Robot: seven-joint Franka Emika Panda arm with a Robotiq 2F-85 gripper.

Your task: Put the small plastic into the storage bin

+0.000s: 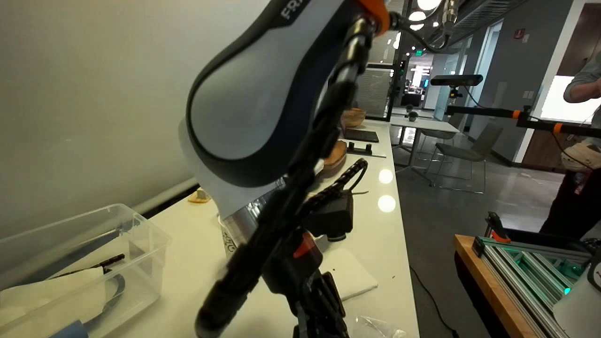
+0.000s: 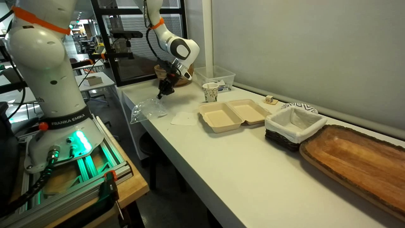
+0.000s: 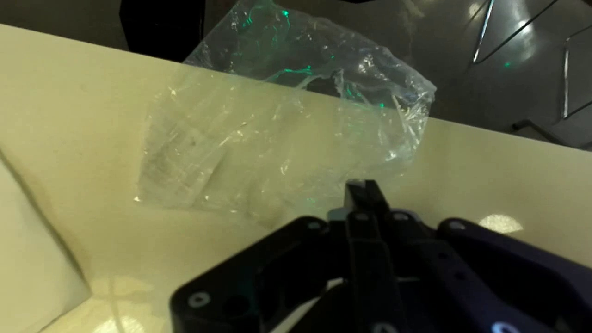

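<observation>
Plastic (image 3: 286,125) overhangs the worktop (image 2: 221,164) at its long edge, perhaps easing grasp. Fingers (image 3: 376,200) together; whether pinching, I cannot tell.

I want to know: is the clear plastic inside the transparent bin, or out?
Out: in an exterior view, the clear plastic partly overhangs the table, apart from the transparent bin.

Arm (image 2: 36,47): white, smoothly rounded, orange bands (image 2: 41,21) | Wrist cap (image 1: 244,98): grey, teardrop-shaped, dark-rimmed; cropped label (image 1: 292,11) "FRA" | Flange (image 1: 243,220): bright metal | Cable (image 1: 300,178): thick, black-sleeved | Camera (image 1: 331,216): black, boxy | Gripper (image 3: 365,188): black, bar-like links, pale round screws (image 3: 199,299), red patch (image 1: 302,245) | Base (image 2: 61,136): white, green-lit, black collar (image 2: 70,119) marked "FRANKA EMIKA", red knob (image 2: 43,126)
</observation>
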